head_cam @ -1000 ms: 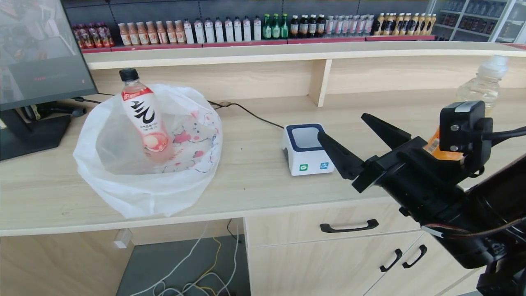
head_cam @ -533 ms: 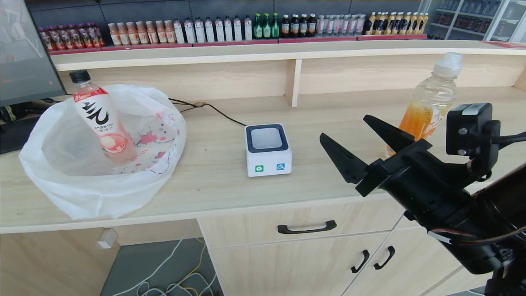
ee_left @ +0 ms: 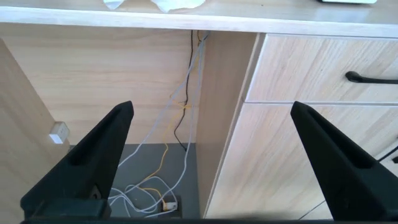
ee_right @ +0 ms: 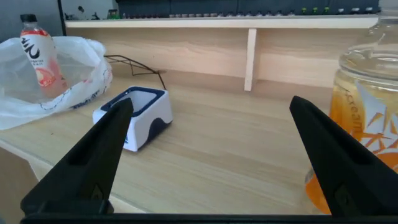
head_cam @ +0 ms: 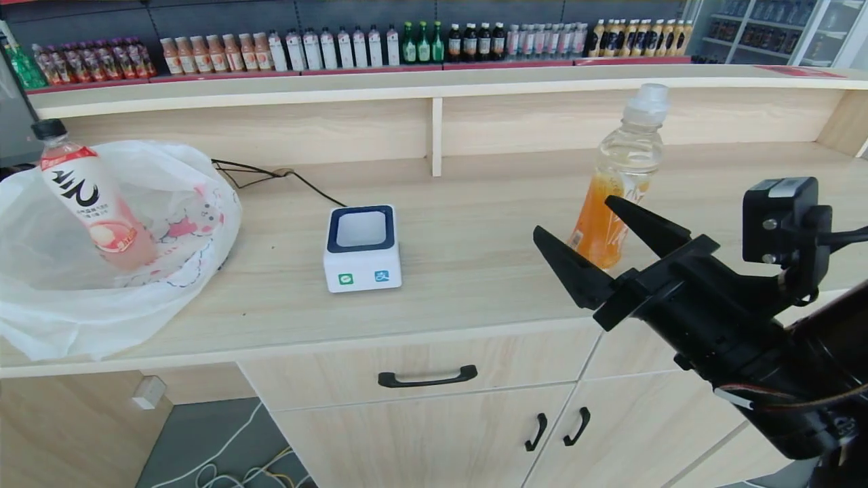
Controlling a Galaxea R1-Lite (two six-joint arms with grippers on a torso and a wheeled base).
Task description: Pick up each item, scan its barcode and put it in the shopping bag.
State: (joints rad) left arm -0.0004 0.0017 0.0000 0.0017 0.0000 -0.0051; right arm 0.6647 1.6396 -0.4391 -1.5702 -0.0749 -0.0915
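— While my left gripper (ee_left: 211,112) hangs low in front of the cupboard doors, fingers wide apart and empty, my right gripper (head_cam: 571,215) sits at counter height. It's spread just as wide, with nothing between the fingers.

— And the item?

— Orange bottle (head_cam: 614,196), upright on the counter (head_cam: 475,224), just past my right fingertips and not touching them. It looks roughly half full, so I'd judge it weighty low down and light up top.

— Where do you take hold?

— Around the lower body, where the liquid sits. I reckon it's thin clear plastic that gives under a hard squeeze, and the label may be slick. It narrows near the white cap, so a grip there would likely let it swing.

— Room to move?

— The counter's front edge is right below my right wrist, so I'd come in level to avoid clipping it. To the left of the bottle it's bare wood across to the scanner (head_cam: 361,247), well apart, window facing up. Farther left the shopping bag (head_cam: 68,312) slumps open with a pink bottle (head_cam: 88,203) leaning inside. The rim is soft and could fold inward on a drop.

— And behind?

— A cable (head_cam: 271,176) trails back from the scanner. The raised shelf (head_cam: 542,85) along the back caps how deep I can reach.
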